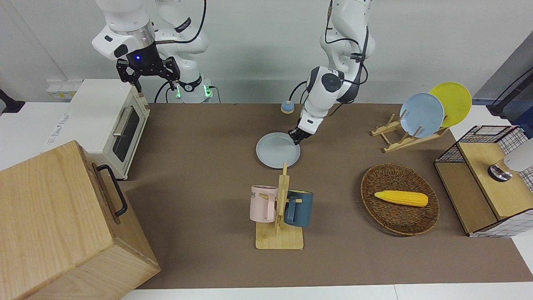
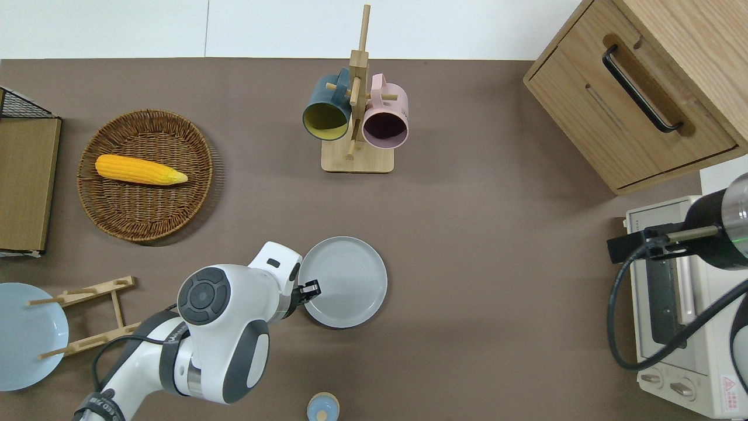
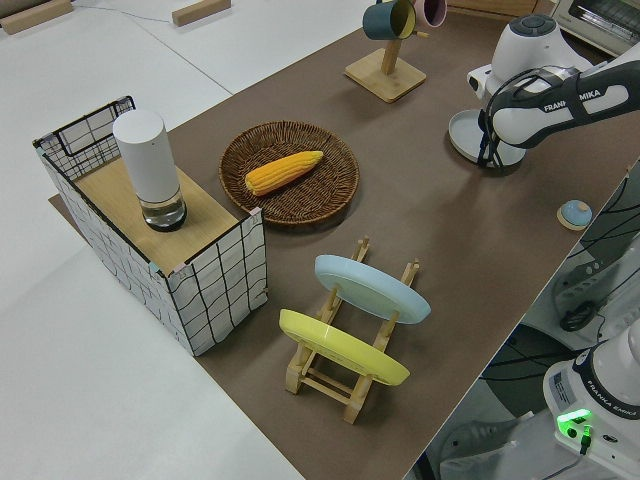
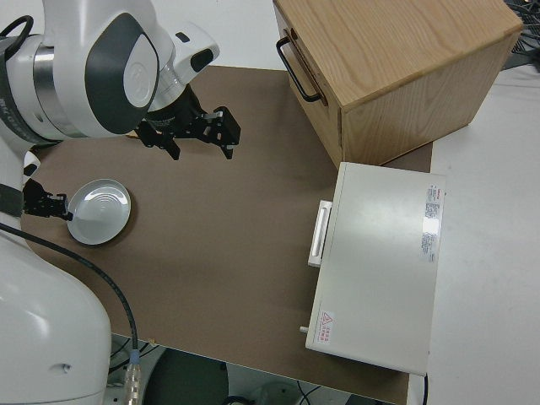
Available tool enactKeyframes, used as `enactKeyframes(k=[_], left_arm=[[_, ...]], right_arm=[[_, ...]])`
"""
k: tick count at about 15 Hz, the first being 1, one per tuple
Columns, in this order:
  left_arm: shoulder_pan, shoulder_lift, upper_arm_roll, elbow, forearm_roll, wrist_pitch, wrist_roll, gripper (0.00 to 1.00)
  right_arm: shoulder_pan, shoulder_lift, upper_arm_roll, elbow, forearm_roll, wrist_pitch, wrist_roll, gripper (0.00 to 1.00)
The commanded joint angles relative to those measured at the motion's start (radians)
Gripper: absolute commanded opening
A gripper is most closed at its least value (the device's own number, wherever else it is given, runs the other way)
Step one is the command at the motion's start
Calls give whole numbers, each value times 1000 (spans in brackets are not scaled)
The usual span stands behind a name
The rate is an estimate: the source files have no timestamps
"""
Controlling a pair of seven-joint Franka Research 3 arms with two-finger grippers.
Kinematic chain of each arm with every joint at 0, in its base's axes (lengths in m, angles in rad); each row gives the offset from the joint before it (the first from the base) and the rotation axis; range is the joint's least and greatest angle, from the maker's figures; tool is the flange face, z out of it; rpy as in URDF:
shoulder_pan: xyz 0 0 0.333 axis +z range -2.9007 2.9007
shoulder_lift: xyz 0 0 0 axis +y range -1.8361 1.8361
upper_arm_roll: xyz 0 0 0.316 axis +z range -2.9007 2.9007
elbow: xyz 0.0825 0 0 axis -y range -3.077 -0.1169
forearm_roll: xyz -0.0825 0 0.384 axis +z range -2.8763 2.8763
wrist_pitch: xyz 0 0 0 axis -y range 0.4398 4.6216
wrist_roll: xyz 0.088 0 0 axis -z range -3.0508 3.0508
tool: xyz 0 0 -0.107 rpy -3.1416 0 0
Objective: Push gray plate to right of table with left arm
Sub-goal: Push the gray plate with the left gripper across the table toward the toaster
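The gray plate [image 2: 345,282] [image 1: 277,151] lies flat on the brown table [image 2: 497,263], nearer to the robots than the mug rack and about mid-table. My left gripper [image 2: 311,289] [image 1: 297,138] is low at the table, shut, its tips against the plate's rim on the side toward the left arm's end. The same contact appears in the left side view, with the plate [image 3: 465,135] half hidden by the arm, and in the right side view, at the plate [image 4: 99,211]. The right gripper [image 1: 155,86] [image 4: 201,150] is parked, open and empty.
A mug rack [image 2: 356,117] with two mugs stands farther from the robots than the plate. Toward the left arm's end are a corn basket [image 2: 146,175] and a plate rack [image 1: 420,114]. A wooden cabinet [image 2: 643,88] and toaster oven [image 2: 672,304] stand at the right arm's end. A small blue bell [image 2: 322,407] sits close to the robots.
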Motion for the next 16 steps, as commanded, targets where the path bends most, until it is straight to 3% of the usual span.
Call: enactKeyframes(k=[1, 9, 16], left_arm=[[-50, 36, -24, 5, -14, 56, -109, 0], [-50, 92, -129, 37, -13, 144, -250, 0], [-64, 115, -168, 88, -13, 145, -333, 0]], right_arm=[[-24, -9, 19, 0, -8, -14, -8, 996], [-24, -9, 19, 0, -8, -14, -8, 996], [-24, -9, 19, 0, -8, -14, -8, 996]])
